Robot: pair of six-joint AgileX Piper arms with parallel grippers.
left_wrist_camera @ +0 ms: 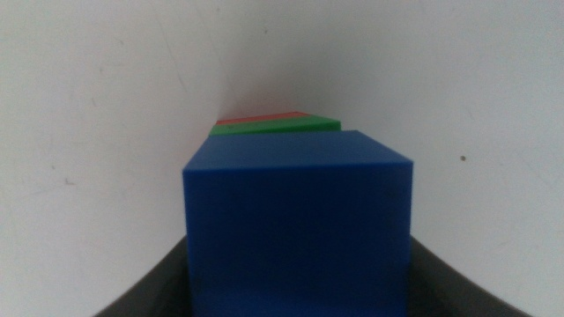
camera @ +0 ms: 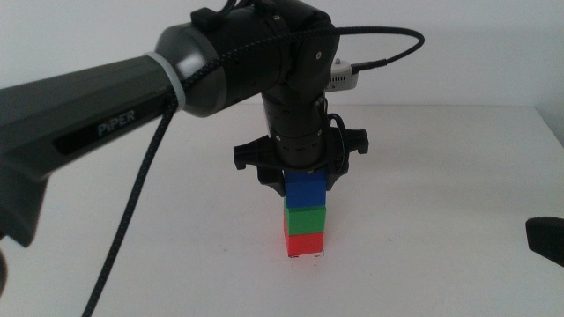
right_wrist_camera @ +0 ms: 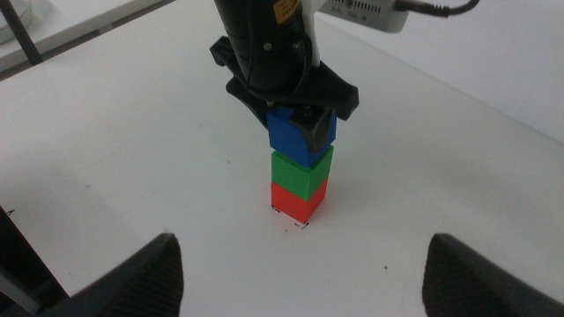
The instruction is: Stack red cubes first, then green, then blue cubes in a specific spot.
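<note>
Red cube (camera: 306, 243) sits at the bottom of a three-high stack on the white table (camera: 441, 194), right on the pen-marked spot (right_wrist_camera: 300, 224), whose tiny corner ticks peek out at the base. Directly on it rests the green cube (camera: 306, 217), and the blue cube (camera: 306, 187) is on top, its edges lined up fairly closely with those below. The left pincer (camera: 305, 180) reaches straight down from above, and its dark jaws are clamped on the blue cube's two sides. From the left wrist view the blue cube fills the gap between the jaws, with slivers of green and red beyond it. The right pincer (right_wrist_camera: 300, 273) waits high near the table's right side, well apart from the stack, jaws spread wide.
</note>
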